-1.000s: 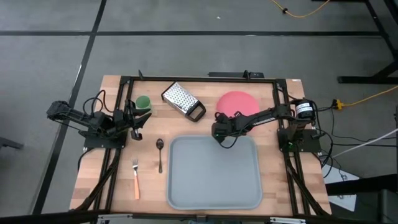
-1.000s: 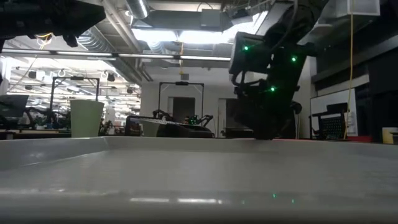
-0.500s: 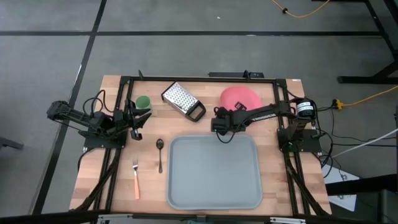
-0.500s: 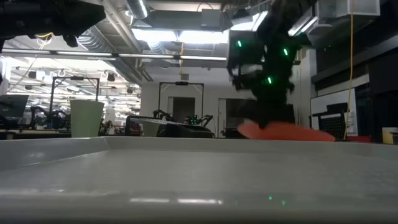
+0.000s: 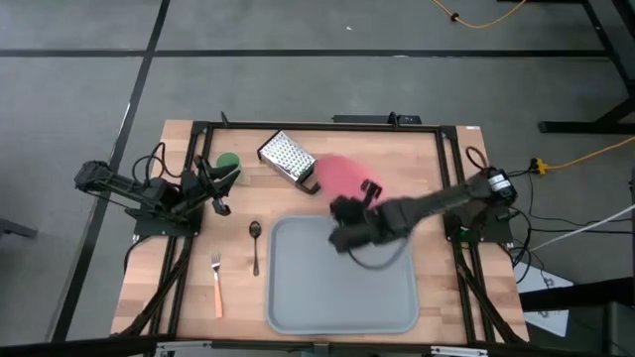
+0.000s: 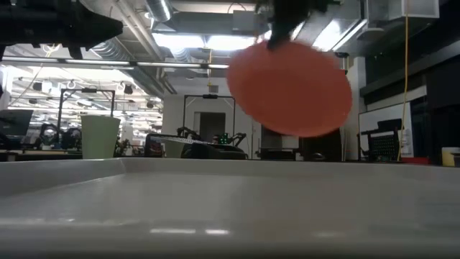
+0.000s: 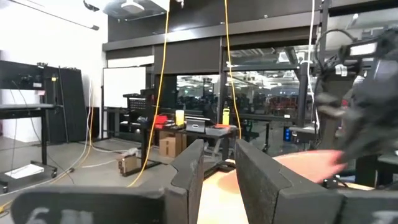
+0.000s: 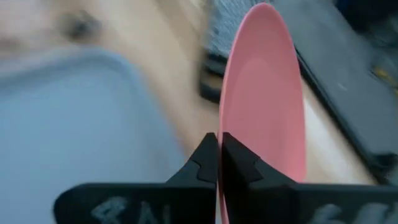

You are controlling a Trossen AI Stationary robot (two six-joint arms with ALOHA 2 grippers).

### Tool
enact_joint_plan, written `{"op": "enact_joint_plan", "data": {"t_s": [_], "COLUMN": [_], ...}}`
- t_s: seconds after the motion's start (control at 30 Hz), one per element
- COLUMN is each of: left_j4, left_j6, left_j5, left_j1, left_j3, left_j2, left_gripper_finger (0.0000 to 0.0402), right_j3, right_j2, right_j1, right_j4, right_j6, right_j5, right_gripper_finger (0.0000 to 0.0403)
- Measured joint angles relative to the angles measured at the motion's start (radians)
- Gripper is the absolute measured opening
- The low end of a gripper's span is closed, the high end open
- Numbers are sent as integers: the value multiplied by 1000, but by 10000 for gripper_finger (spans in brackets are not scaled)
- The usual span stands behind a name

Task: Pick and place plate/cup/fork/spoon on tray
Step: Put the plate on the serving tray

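Both pincers are busy-ish: we're clamping the right pincer point(image 5: 342, 226) on the plate's point(image 5: 340, 175) rim, holding it tilted above the tray's point(image 5: 397, 307) far edge, while the left pincer point(image 5: 220, 194) is idling open beside the cup point(image 5: 228, 163).

Right tool point(image 5: 349, 224) has lifted the plate point(image 5: 339, 175) — now tilted, airborne.

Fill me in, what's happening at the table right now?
The right claw is shut on the rim of the plate and holds it in the air, tilted, above the far edge of the tray, which has nothing on it. The cup, spoon and fork lie on the table. The left claw waits near the cup.
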Motion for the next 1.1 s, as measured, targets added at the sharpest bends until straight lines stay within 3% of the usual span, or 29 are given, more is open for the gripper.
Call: {"op": "enact_joint_plan", "data": {"t_s": [0.23,0.43,0.63,0.93,1.1], "left_j4": [-3,-4,-4,-4,-4], "left_j6": [0,0,0,0,0], "left_j5": [-1,-1,-1,-1,-1], "left_j1": [0,0,0,0,0], "left_j3": [0,0,0,0,0], "left_j2": [0,0,0,0,0], "left_gripper_finger": [85,85,85,85,85], "right_j3": [26,23,69,96,96], "right_j2": [9,110,224,292,331], "right_j1": [256,368,413,411,386], "right_j4": [172,210,214,184,184], "right_j6": [186,290,209,185,154], "right_j5": [24,-10,-85,-100,-194], "right_gripper_finger": [4,4,4,21,30]}}
